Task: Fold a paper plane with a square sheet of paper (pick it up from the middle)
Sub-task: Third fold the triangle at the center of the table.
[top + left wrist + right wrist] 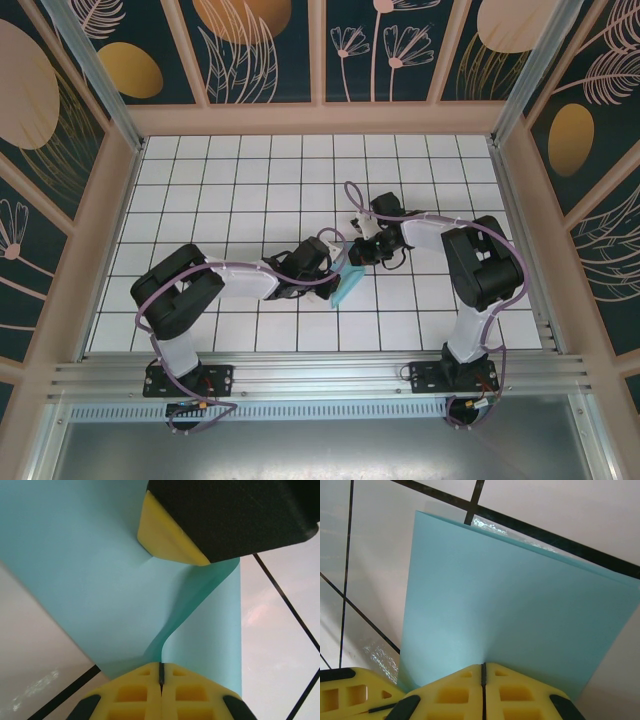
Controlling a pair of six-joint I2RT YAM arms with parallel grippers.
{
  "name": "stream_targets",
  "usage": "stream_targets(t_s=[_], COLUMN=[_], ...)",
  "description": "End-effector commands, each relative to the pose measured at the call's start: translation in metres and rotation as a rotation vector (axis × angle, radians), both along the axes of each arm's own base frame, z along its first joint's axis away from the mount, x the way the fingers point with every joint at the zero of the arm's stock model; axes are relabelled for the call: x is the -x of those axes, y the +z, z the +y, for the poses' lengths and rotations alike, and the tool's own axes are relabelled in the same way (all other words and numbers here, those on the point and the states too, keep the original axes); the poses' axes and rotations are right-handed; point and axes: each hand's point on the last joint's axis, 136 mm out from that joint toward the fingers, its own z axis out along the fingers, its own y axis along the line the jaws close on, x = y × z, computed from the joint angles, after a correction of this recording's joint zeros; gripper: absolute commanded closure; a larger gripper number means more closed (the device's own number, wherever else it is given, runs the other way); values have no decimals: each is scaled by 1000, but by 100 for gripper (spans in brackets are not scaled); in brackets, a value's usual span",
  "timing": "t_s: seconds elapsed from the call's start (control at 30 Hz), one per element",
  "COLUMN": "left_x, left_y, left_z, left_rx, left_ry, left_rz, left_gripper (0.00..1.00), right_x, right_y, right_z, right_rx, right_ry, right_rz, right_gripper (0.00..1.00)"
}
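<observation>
The square sheet of paper [349, 286] is light blue and lies folded over, low on the tiles at the middle of the table, between the two arms. My left gripper [337, 268] is shut on its edge; in the left wrist view the yellow fingertips [161, 664] pinch the paper [90, 570], which bends in an S-curve. My right gripper [353, 252] is shut on the sheet from the other side. In the right wrist view its tips [482, 665] clamp the paper [510, 600], which shows two layers along its far edge. The right gripper's yellow pad [165, 535] presses the sheet from above.
White tiles with black grid lines [250, 180] cover the table around the arms. Wooden frame walls and metal posts [515, 190] close it in on three sides. The left gripper's yellow finger [355, 692] sits close beside my right fingers.
</observation>
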Motion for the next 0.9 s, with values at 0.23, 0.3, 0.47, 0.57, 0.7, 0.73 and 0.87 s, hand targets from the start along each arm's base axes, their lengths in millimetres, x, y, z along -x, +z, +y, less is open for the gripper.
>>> stream_targets(t_s=[0.23, 0.3, 0.47, 0.57, 0.7, 0.73, 0.87], left_x=[-4, -3, -5, -6, -7, -8, -11], left_y=[13, 14, 12, 13, 8, 7, 6], left_z=[1, 2, 5, 5, 6, 6, 7], left_rx=[49, 53, 43, 49, 28, 24, 7], left_ry=[41, 45, 66, 67, 71, 70, 68], left_rz=[-8, -9, -13, -15, -19, -21, -36], left_gripper=[96, 96, 96, 96, 95, 95, 95], right_x=[8, 8, 8, 8, 8, 8, 8], right_y=[-12, -12, -12, -12, -12, -12, -12], right_z=[-1, -1, -2, -1, -1, -1, -1], right_rx=[24, 24, 25, 24, 23, 21, 21], right_ry=[7, 7, 6, 6, 5, 5, 6], right_rz=[38, 38, 39, 37, 39, 38, 40], right_gripper=[92, 92, 92, 92, 92, 92, 92])
